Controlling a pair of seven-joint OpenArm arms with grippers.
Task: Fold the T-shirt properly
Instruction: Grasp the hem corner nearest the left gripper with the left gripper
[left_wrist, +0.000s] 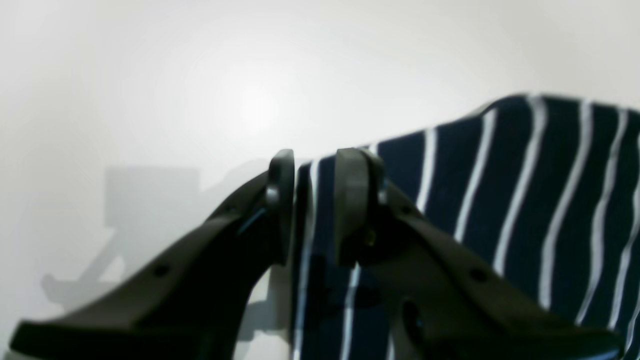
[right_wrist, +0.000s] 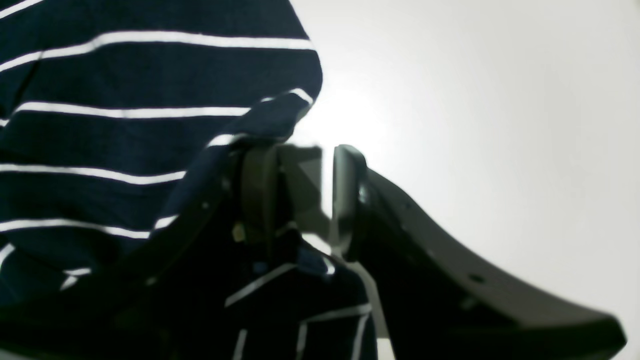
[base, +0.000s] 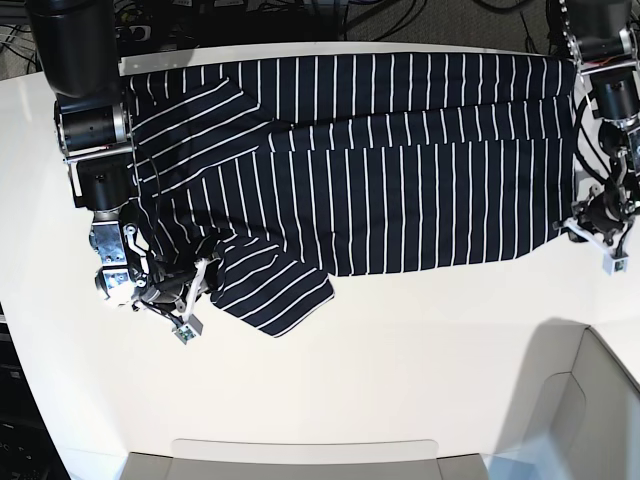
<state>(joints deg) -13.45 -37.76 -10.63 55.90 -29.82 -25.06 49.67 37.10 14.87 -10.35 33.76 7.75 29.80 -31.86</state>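
Note:
The T-shirt (base: 400, 190), dark navy with thin white stripes, lies spread on the white table (base: 400, 350), hem to the right and sleeves to the left. One sleeve (base: 270, 290) sticks out at the lower left. My right gripper (base: 193, 295) sits at that sleeve; in the right wrist view the right gripper (right_wrist: 300, 155) is open, with T-shirt (right_wrist: 125, 140) cloth against its left finger (right_wrist: 257, 190). My left gripper (base: 588, 225) is at the hem corner; the left wrist view shows the left gripper (left_wrist: 315, 165) open, jaws straddling the T-shirt (left_wrist: 500, 190) edge.
A grey bin rim (base: 300, 455) runs along the table's near edge and another grey container wall (base: 590, 400) stands at the lower right. Cables (base: 300, 15) lie beyond the far edge. Both arm bases stand at the far corners.

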